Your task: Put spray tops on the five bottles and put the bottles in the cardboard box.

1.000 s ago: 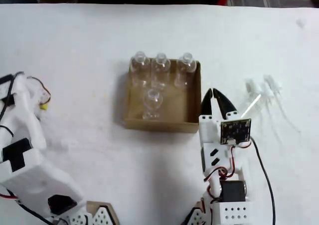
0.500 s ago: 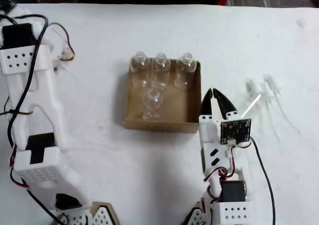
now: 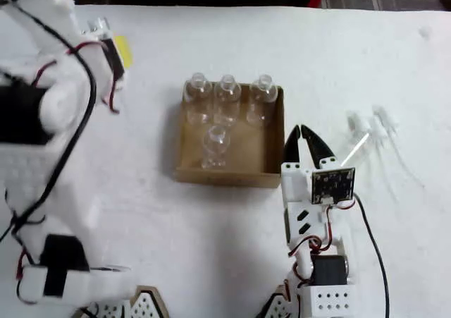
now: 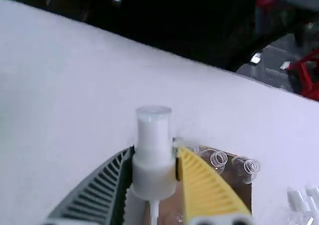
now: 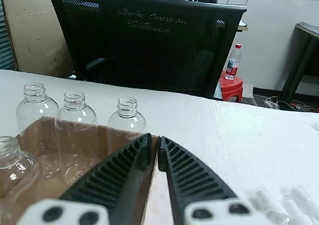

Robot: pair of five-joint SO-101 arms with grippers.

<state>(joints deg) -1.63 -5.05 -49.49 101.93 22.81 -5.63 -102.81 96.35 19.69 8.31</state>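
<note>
Some loose clear spray tops (image 3: pixel 366 129) indistinct. Brown cardboard box (image 3: pixel 225 175) holds four capless clear plastic bottles (image 3: pixel 227 96). Left gripper (image 4: pixel 154 153) grips white spray top (image 4: pixel 153 132); right gripper (image 5: pixel 154 139) clenched.

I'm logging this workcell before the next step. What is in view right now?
bottles: four, clear, no tops, upright in the box, three in the far row and one nearer the arms
cardboard box: one, brown, mid-table
loose spray tops: a few, clear-white, exact count unclear, lying on the table right of the box
held spray top: one, white, in the left gripper
table: one, white
chair: one, black, behind the table
left gripper: grey and yellow, raised over the table's far left, shut on the held spray top
right gripper: black, shut, beside the box's right wall
</note>
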